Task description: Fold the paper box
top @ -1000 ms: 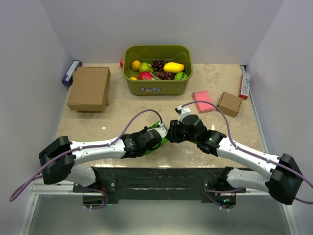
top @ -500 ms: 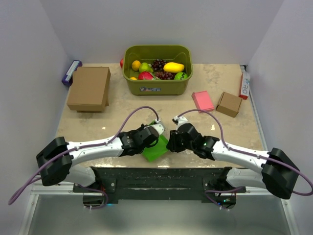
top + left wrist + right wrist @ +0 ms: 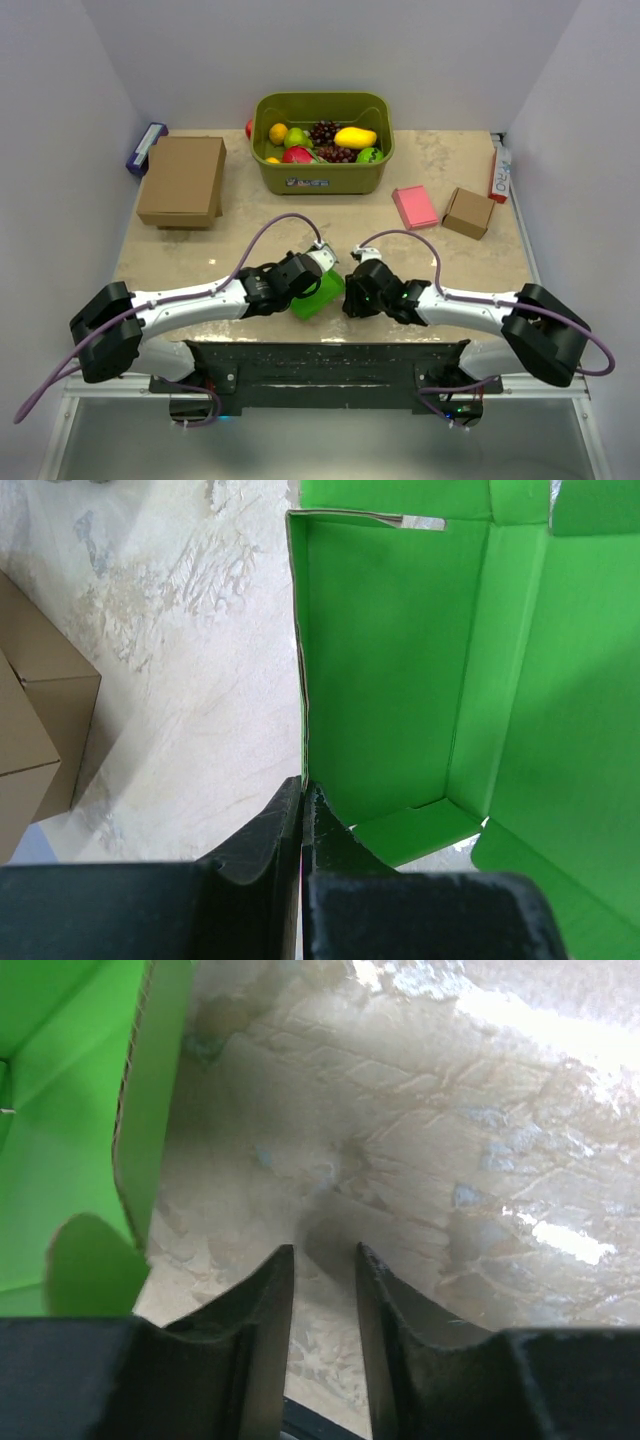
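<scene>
The green paper box (image 3: 320, 294) lies near the table's front edge between the two arms. In the left wrist view it is a partly raised box (image 3: 420, 660) with upright walls and loose flaps. My left gripper (image 3: 302, 785) is shut on the edge of its left wall; from above this gripper (image 3: 318, 276) sits at the box's left side. My right gripper (image 3: 324, 1252) is open a little with only bare table between its fingers; the box (image 3: 70, 1130) stands to its left, apart from it. From above the right gripper (image 3: 347, 296) is just right of the box.
An olive bin of fruit (image 3: 322, 150) stands at the back centre. A large brown cardboard box (image 3: 183, 180) is at the back left, a pink flat box (image 3: 414, 206) and a small brown box (image 3: 468, 211) at the right. Walls close in both sides.
The right gripper came toward the table's front edge, and the green box stayed about in place with the left one. The right arm stretched out lower, its gripper now beside the box.
</scene>
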{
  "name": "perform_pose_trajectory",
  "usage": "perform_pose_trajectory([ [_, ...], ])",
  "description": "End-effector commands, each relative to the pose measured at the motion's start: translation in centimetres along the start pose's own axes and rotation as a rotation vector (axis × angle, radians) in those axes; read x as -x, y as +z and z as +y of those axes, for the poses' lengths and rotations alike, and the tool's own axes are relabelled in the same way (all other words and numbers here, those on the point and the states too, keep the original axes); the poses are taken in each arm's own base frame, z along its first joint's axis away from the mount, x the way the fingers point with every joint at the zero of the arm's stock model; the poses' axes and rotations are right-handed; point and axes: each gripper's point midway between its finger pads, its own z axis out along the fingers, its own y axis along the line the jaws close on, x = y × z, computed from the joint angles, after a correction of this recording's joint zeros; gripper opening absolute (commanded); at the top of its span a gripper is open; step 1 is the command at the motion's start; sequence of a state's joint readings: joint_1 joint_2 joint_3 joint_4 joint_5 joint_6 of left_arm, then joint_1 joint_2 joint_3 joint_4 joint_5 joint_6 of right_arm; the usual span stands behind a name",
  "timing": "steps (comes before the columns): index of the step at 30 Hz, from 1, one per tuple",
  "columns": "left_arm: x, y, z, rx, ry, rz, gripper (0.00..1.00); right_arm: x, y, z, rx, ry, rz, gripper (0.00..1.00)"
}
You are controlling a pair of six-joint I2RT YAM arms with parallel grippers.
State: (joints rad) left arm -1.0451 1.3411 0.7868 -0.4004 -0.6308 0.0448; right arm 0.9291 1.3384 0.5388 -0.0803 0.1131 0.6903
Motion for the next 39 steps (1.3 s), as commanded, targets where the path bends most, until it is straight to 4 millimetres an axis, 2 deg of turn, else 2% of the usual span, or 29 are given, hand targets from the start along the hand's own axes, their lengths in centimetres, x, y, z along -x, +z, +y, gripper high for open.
perform_pose_trajectory([
  [1,0.8,-0.1,-0.1,-0.009,-0.046,-0.042,0.00,1.1,-0.8,0.5,0.014,0.012,-0.048,0.44],
  [3,0.7,0.0,0.0,-0.004,-0.040,-0.035,0.00,2.3,-2.4,1.1,0.043,0.013,-0.092,0.56],
  [5,0.8,0.0,-0.1,-0.005,-0.037,-0.036,0.00,3.4,-3.8,1.2,0.043,0.013,-0.132,0.59],
  [6,0.8,0.0,-0.1,-0.005,-0.036,-0.035,0.00,4.6,-5.2,1.6,0.064,0.021,-0.178,0.62],
  [7,0.8,0.0,-0.1,-0.004,-0.035,-0.035,0.00,5.7,-6.0,1.5,0.044,0.030,-0.218,0.62],
  [8,0.7,0.0,0.0,-0.003,-0.031,-0.034,0.00,5.8,-6.7,1.1,0.028,0.036,-0.224,0.63],
  [10,0.9,-0.1,0.0,-0.005,-0.033,-0.042,0.00,7.7,-8.8,1.6,0.052,0.044,-0.302,0.63],
  [13,1.2,-0.4,-0.2,-0.009,-0.020,-0.059,0.00,9.6,-10.4,2.7,0.108,0.032,-0.385,0.59],
  [15,1.3,-0.6,-0.4,-0.013,-0.008,-0.066,0.00,9.9,-10.4,3.7,0.148,0.019,-0.383,0.53],
  [17,1.5,-0.8,-0.5,-0.013,-0.005,-0.075,0.00,10.1,-9.5,4.7,0.179,0.015,-0.374,0.47],
  [20,1.7,-1.2,-0.4,-0.008,-0.004,-0.092,0.00,10.4,-8.2,5.3,0.188,0.010,-0.366,0.44],
  [26,1.8,-1.7,-0.8,-0.004,0.023,-0.114,0.00,11.9,-7.7,6.9,0.261,0.003,-0.394,0.43],
  [39,2.1,-2.4,-0.8,0.016,0.038,-0.137,0.00,11.8,-3.5,5.3,0.205,-0.009,-0.393,0.38],
])
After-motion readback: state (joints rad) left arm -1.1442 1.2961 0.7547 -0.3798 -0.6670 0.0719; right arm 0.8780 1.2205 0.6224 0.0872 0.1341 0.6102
